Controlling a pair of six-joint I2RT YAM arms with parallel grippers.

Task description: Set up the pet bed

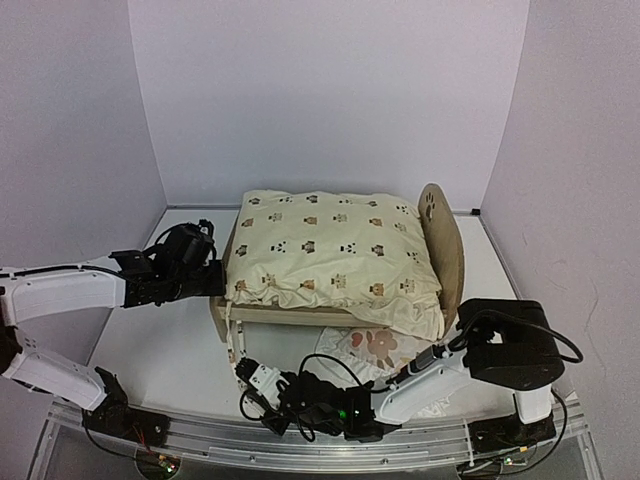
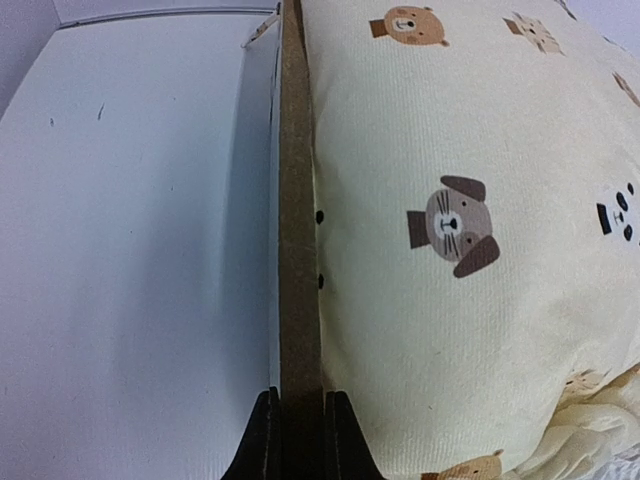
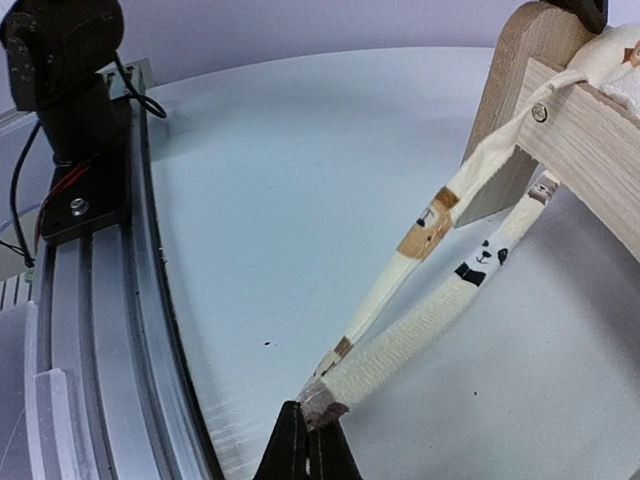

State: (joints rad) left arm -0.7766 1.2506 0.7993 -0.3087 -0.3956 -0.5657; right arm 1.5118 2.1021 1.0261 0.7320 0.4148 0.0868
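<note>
The light-wood pet bed (image 1: pixel 437 232) stands mid-table with its arched paw-print headboard on the right. The cream animal-print cushion (image 1: pixel 335 255) covers its base. My left gripper (image 1: pixel 214 277) is shut on the low footboard; in the left wrist view the board's edge (image 2: pixel 298 200) runs between the fingers of the gripper (image 2: pixel 298 432), with the cushion (image 2: pixel 480 200) to its right. My right gripper (image 1: pixel 245 373) is shut on the ends of the cushion's two tie straps (image 3: pixel 420 330), which it pulls taut from the bed's near left corner (image 3: pixel 575 125). In the right wrist view the gripper (image 3: pixel 310 445) is low over the table.
A ruffled white floral pillow (image 1: pixel 375 348) lies on the table in front of the bed, by the right arm. The metal base rail (image 3: pixel 100 300) runs along the near edge, with the left arm's base (image 3: pixel 60 70) on it. White walls enclose the table.
</note>
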